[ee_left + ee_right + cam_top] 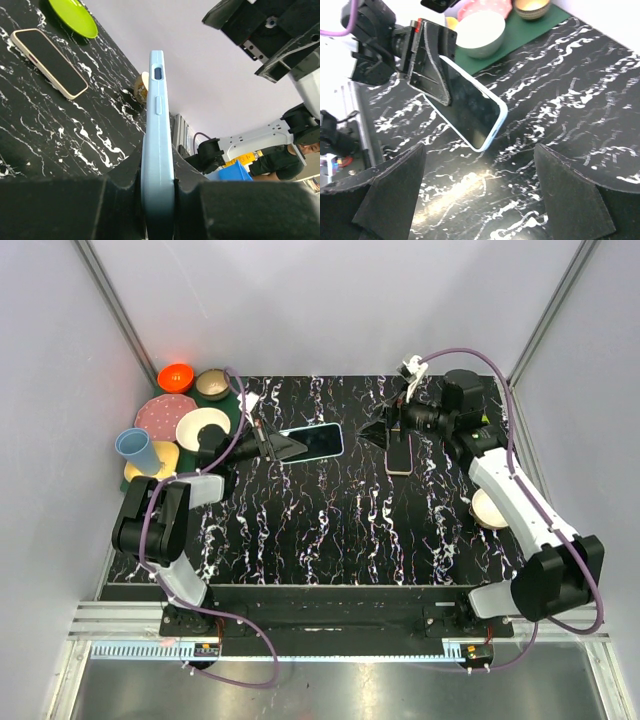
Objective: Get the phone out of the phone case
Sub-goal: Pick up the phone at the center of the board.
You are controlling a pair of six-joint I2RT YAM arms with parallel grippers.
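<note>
Between the closed jaws of the left gripper [284,447] we see the light blue phone case [320,440]. It is pinched on its two flat faces at one short end, and the rest reaches out past the fingertips, tilted over the table [330,540]. We judge that this grip is chosen so that the far end and the long edges are free for the other arm to work on. Opposite the free end, and well apart from it, the right gripper [393,432] has its jaws spread wide with nothing between them. Just beside these open jaws a phone [400,456] with a pale rim lies flat on the table, screen up.

Several things we cannot settle. Inside the blue rim there is a dark face, but it may be a screen or only the lining of the case, so we cannot say if the case is full or empty. For the same reason we cannot tell whether the phone beside the right jaws is the one that belongs to this case. The clamped end is covered by the left fingers, and the right wrist view does not show the lying phone at all.
</note>
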